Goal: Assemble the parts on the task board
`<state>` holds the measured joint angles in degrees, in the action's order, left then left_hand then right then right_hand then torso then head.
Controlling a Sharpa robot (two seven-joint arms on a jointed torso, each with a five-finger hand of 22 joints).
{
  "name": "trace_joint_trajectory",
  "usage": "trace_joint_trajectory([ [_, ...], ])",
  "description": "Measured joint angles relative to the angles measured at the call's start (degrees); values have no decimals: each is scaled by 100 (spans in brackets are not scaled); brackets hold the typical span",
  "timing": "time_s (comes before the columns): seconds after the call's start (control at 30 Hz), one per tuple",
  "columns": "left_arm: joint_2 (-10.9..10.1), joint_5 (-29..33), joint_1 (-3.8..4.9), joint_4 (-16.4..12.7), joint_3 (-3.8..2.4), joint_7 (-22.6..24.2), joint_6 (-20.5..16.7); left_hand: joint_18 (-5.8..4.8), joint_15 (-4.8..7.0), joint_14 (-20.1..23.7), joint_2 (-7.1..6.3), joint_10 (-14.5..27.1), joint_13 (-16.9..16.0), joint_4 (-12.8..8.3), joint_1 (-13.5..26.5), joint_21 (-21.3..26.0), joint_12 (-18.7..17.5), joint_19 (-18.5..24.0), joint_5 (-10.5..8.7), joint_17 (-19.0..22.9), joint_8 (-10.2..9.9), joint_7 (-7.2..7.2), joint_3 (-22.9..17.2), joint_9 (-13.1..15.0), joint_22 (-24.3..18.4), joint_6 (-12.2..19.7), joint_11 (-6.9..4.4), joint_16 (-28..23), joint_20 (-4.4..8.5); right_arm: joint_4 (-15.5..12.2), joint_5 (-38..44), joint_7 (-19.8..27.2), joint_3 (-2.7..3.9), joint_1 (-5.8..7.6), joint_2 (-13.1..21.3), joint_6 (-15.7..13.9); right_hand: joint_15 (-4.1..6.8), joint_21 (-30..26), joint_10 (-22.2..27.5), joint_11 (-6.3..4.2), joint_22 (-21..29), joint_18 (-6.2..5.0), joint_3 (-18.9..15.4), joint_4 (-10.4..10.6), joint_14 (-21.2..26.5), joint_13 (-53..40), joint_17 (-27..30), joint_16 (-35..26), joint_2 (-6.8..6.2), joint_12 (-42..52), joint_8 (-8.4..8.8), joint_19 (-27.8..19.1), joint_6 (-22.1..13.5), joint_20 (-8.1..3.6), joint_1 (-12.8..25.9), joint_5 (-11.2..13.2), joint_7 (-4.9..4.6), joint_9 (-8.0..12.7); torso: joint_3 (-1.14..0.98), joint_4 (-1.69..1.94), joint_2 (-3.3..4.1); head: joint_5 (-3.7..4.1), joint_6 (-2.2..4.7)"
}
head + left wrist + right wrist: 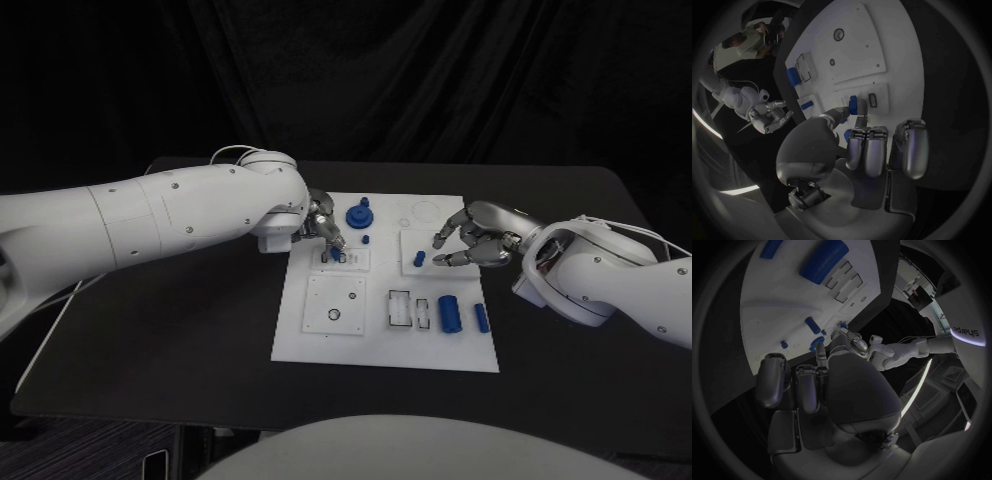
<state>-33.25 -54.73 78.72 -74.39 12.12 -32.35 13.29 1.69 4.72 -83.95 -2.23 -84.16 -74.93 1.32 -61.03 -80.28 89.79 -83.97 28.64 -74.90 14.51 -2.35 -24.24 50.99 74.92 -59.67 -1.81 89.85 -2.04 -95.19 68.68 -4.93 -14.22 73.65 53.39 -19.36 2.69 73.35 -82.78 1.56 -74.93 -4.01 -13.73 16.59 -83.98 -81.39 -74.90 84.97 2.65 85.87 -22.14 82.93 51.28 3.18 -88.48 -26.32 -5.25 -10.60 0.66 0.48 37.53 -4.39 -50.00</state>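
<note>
Parts (450, 313) on task board (325, 345)

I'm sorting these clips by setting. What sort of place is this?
Most likely a robotics lab test bench. A black table set against dark drapes carries a white task board with small blue parts, and the left hand pinches one part while the right hand hovers over the board.

Task board (325, 335) looks smooth matt white plastic; left hand (323, 222) beside it shows glossy silver metal; table (159, 330) matt black.
</note>
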Motion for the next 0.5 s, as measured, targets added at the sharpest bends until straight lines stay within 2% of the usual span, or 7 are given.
trace_joint_trajectory([
  [0.07,-111,-1,-1,-153,0,1,-198,0,0,0,14,11,0,-77,31,29,0,0,0,0,1,-1,-77,10,2,0,-11,0,0,0,0,-2,0,0,7,0,0,0,0,0,0,0,0,0,0,0,0,0,0,0,0,0,0,0,0,0,0,0,0,0,-1,0,0],
  [0.37,-709,-1,-5,-870,0,87,-1233,0,0,0,-22,20,0,-61,68,111,0,-17,0,0,64,2,-93,98,2,-3,-20,0,24,-23,0,-4,0,-11,38,-5,0,0,0,0,1,0,0,0,0,0,0,-23,0,0,0,0,0,0,0,-27,0,7,0,2,2,-21,0],
  [0.5,-873,-1,-74,-1027,-3,166,-1688,0,-1,0,-29,20,0,-46,121,155,0,0,-25,0,89,24,-110,135,2,0,-19,0,41,-26,0,-4,-1,-24,48,-8,0,-24,0,0,1,0,0,0,0,1,0,-23,0,-1,0,0,0,0,0,-27,0,7,1,5,3,-39,0],
])
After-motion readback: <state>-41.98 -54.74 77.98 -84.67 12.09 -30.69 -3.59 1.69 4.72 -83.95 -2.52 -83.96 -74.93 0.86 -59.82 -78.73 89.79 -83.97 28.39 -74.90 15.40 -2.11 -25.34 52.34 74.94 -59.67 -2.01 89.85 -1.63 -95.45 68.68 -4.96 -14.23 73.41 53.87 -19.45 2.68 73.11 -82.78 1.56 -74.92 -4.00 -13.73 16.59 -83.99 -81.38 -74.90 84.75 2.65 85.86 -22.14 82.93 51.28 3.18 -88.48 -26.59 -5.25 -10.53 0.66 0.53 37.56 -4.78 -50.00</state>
